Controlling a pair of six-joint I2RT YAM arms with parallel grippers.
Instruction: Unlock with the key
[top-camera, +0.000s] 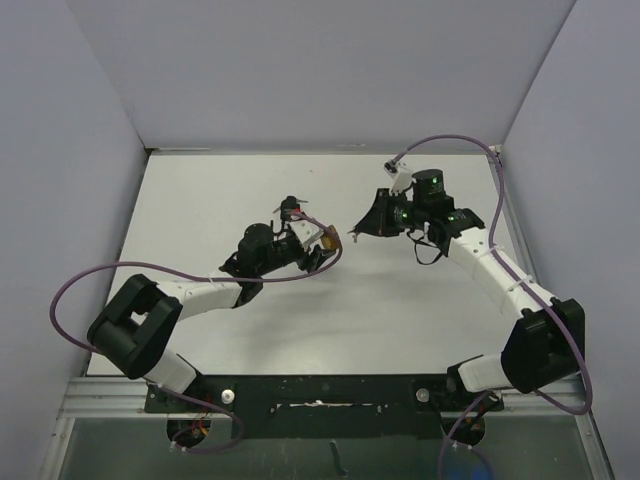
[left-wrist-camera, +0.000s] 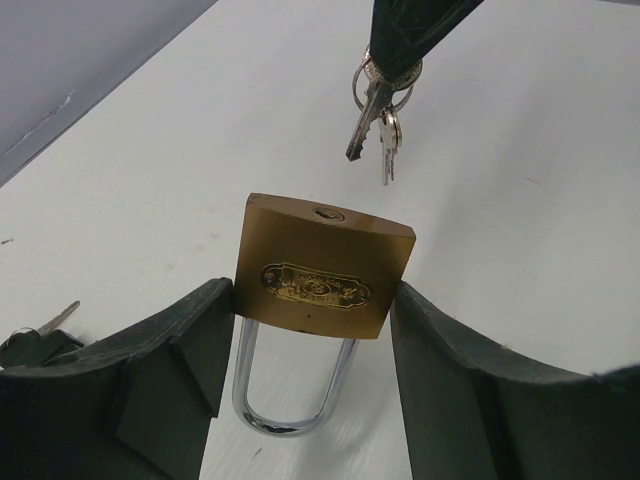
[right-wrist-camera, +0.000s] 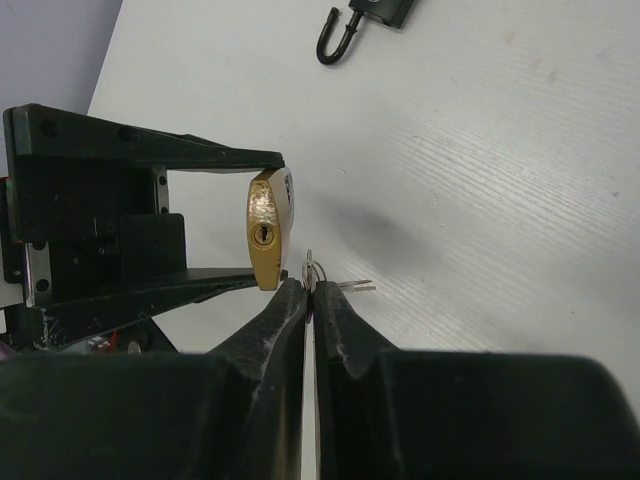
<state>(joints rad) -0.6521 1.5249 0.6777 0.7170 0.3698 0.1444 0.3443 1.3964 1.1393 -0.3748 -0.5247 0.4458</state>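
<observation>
Padlock is held above the table in the left gripper. Its jaws stand part open and clamp the brass sides, with the shackle toward the wrist and the keyhole facing the right gripper. That gripper, pinched almost shut on the keys, hangs them just beyond the keyhole, apart from it, the longer blade slanting rather than lined up with the bore. The jaws hide which key is pinched, and whether by head or ring. A black lock is cut off at the right wrist view's top edge.

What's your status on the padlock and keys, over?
Left gripper clamping square brass padlock, keyhole toward the keys. Right gripper shut on silver key bunch, tips short of keyhole. Gap between them clear.
</observation>
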